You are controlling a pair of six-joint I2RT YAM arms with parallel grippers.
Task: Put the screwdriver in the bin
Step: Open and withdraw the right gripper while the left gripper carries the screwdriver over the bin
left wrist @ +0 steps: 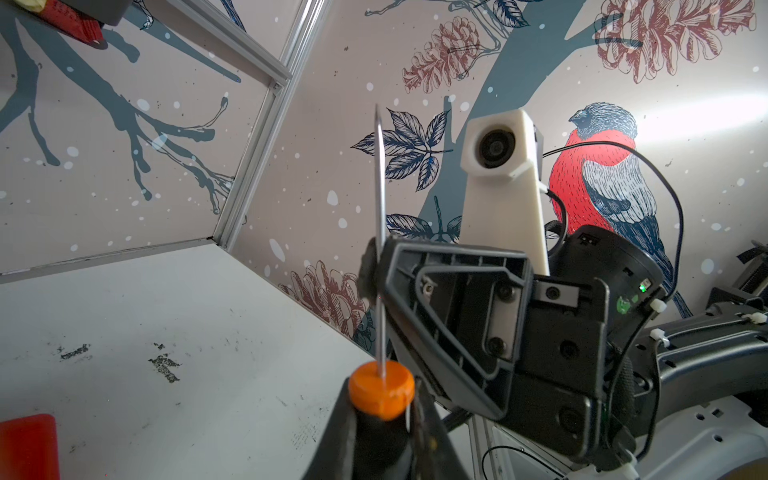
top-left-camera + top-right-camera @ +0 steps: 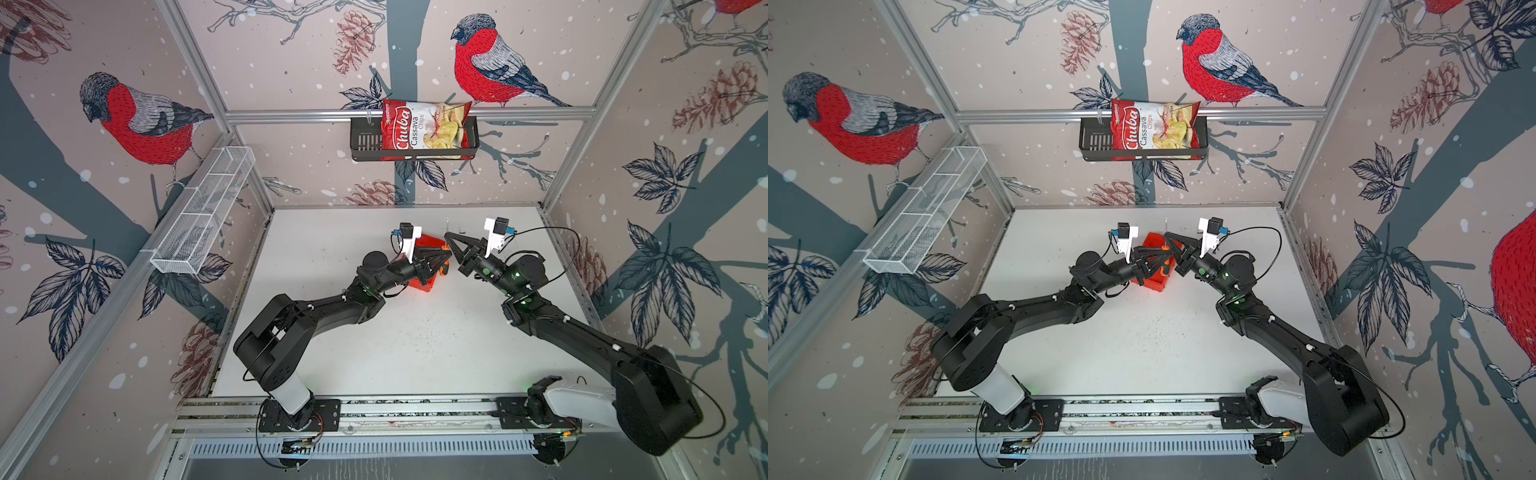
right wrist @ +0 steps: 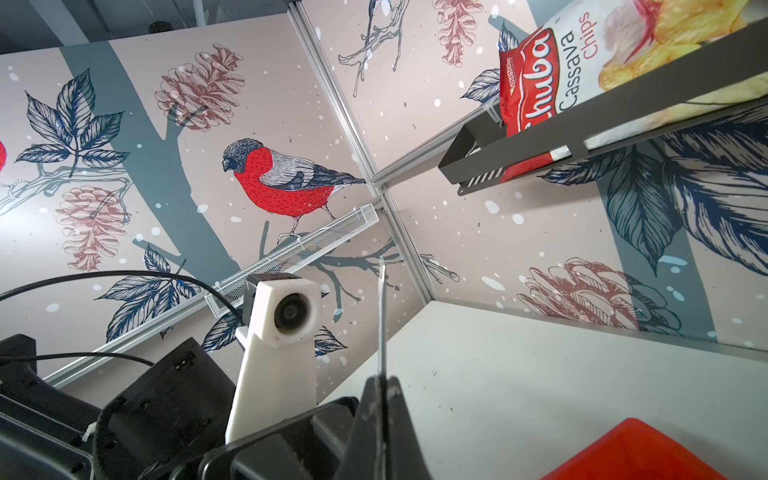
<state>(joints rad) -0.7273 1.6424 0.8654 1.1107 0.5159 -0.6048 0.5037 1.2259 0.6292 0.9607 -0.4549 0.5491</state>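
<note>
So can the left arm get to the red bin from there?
Probably yes. The left gripper, holding the screwdriver by its handle, looks close to the bin. But the right gripper pinches its shaft too, so that may need to let go first.

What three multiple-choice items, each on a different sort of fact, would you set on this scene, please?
1. Where is the chip bag? A. white mesh basket B. black wall basket C. table
2. What colour is the bin? A. blue B. red C. white
3. What holds the screwdriver? A. nothing B. one gripper C. both grippers
Answers: B, it stands in that basket; B, its walls show red in both top views; C, the left gripper clamps the handle, the right gripper the shaft.
</note>
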